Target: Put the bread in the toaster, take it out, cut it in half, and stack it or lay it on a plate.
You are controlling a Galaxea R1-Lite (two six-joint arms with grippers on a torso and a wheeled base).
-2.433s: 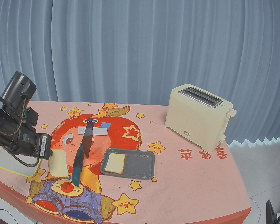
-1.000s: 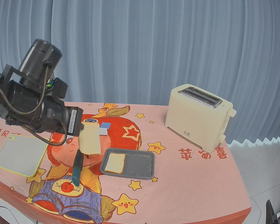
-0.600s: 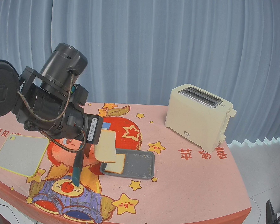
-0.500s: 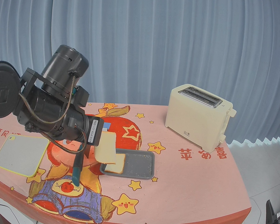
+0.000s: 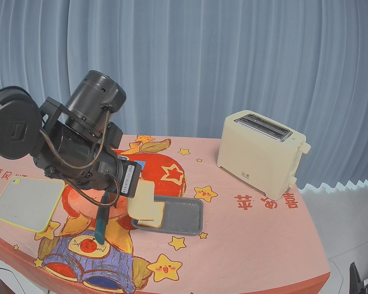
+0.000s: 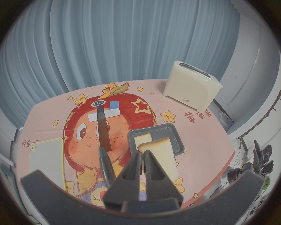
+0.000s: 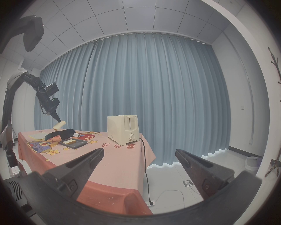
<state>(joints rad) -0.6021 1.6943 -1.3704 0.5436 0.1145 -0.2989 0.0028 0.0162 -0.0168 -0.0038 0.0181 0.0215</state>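
**Half slice of bread** (image 5: 141,198): the left jaws are clamping it by one edge and holding it tilted just above the tray (image 5: 186,215). This is probably to stack it on the other half (image 5: 159,215), which is lying at the tray's 9 o'clock end.

**Knife** (image 5: 100,227): lying set aside at the tray's 9 o'clock, its cutting apparently done.

**Cutting board** (image 5: 25,201): lying farther out the same way.

**Toaster** (image 5: 260,154): standing at the tray's 2 o'clock.

**Right jaws**: idling wide apart, off the surface at 4 o'clock.
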